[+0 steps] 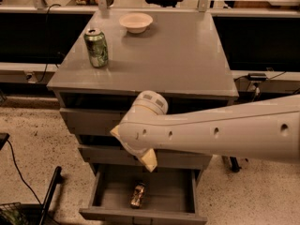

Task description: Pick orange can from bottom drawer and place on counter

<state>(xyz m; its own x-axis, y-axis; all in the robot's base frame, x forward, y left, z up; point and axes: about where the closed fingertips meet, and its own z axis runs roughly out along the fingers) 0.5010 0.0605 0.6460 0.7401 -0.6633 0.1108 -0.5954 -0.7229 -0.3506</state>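
The orange can (pixel 138 195) lies on its side on the floor of the open bottom drawer (pixel 105 191), near the middle. My white arm reaches in from the right across the cabinet front. My gripper (pixel 148 161) hangs below the wrist, just above the drawer's back edge and above the can, apart from it. Most of the gripper is hidden behind the wrist, and only cream-coloured parts show. The grey counter (pixel 178 55) is above it.
A green and white can (pixel 96 47) stands upright at the counter's left side. A white bowl (pixel 136 21) sits at its back edge. The two upper drawers (pixel 84 121) look slightly pulled out. A dark pole (pixel 49 193) and cables lie on the floor at left.
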